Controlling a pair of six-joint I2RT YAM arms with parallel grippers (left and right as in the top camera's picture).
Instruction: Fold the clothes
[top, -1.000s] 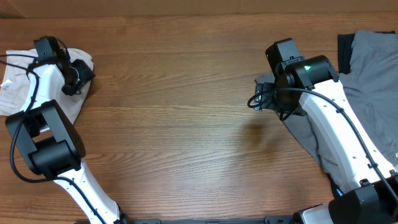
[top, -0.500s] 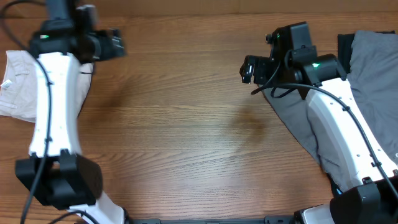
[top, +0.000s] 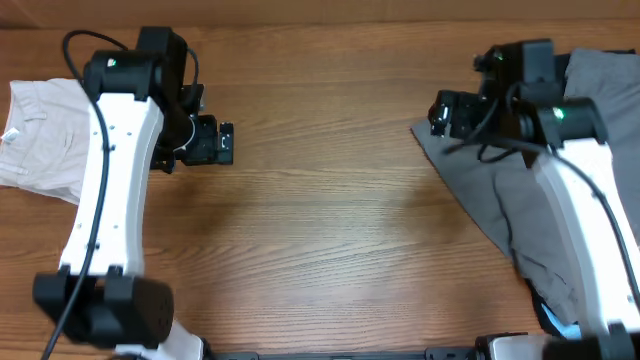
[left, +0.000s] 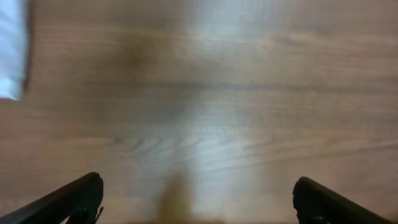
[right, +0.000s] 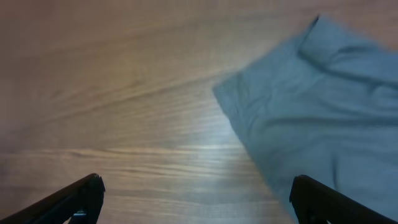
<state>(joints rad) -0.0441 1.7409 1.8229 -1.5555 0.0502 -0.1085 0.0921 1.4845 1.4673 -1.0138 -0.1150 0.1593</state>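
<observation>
Nearest the robot, the bare wooden table (top: 330, 250) runs between the two arms. On the right, the grey garment (top: 490, 200) lies spread from the near right side toward the far edge, with one corner pointing in toward the table's middle. The right fingers (right: 74, 198) hang near that corner, spread wide apart and holding nothing. In the right wrist view, the grey cloth lies ahead of them and to one side, with bare wood under the rest.

Across the table, the left fingers (left: 74, 199) are also spread wide and empty, above bare wood. Farther back, at the far left, the cream shorts (top: 45, 140) lie on the table with a small white tag showing near their left edge. They sit well apart from the left fingers, and the left arm (top: 115, 170) partly hides them.
</observation>
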